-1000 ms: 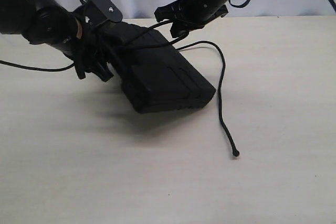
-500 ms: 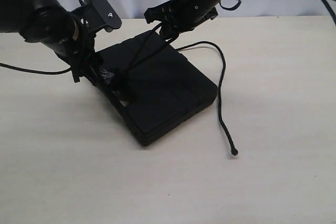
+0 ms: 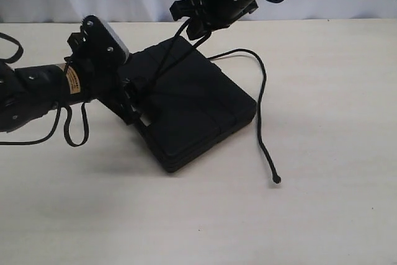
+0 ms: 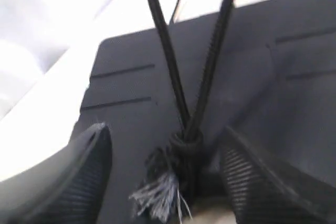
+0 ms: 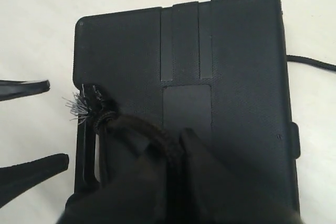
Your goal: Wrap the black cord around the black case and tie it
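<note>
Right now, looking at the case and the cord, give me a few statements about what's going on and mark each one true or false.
1. The black case lies flat on the table. True.
2. The left gripper is clamped on the knot. False: its jaws stand open, one on each side of the knot.
3. The right gripper holds the black cord above the case, with two strands running down to the knot. True.
4. The cord's knobbed tip rests on top of the case. False: it lies on the table beside the case.
</note>
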{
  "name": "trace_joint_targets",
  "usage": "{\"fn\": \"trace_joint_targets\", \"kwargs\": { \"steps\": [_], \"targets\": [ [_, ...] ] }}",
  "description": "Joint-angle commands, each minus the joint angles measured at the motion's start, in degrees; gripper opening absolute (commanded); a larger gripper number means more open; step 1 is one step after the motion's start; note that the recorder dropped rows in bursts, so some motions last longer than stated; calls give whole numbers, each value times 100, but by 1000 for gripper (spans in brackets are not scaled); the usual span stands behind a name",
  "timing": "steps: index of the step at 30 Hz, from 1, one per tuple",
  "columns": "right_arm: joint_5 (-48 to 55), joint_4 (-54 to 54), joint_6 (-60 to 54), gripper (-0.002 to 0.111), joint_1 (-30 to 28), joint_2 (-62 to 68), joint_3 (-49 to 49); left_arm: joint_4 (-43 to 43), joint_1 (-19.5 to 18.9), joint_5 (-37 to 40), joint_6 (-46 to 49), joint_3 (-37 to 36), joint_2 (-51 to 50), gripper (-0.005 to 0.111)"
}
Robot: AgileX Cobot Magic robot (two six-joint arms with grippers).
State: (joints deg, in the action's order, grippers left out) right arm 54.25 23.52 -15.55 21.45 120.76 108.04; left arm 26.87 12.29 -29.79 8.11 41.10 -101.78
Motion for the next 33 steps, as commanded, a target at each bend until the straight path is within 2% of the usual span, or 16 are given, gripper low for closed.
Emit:
{"fn": "trace_joint_targets", "kwargs": {
  "steps": [1, 9, 13, 21, 26, 29, 33],
  "targets": [
    [-2, -4, -69, 4, 3, -67, 18, 717, -238, -1048, -573, -42, -353, 59],
    [33, 20, -67, 4, 3, -67, 18, 1718, -659, -2096, -811, -31, -1104, 59],
    [-4, 20, -67, 4, 3, -67, 18, 1678, -696, -2620, -680, -4, -1383, 59],
    [-4, 151, -67, 4, 3, -67, 18, 1826, -622, -2497, -844, 627, -1960, 59],
    [-14, 151, -67, 4, 3, -67, 18, 1837, -622, -2460, -844, 698, -2060, 59],
    [-14, 151, -67, 4, 3, -67, 18, 1837, -622, -2497, -844, 708, -2060, 48],
    [-15, 151, -2, 5, 3, -67, 18, 1896, -622, -2475, -857, 708, -2060, 17]
  ]
}}
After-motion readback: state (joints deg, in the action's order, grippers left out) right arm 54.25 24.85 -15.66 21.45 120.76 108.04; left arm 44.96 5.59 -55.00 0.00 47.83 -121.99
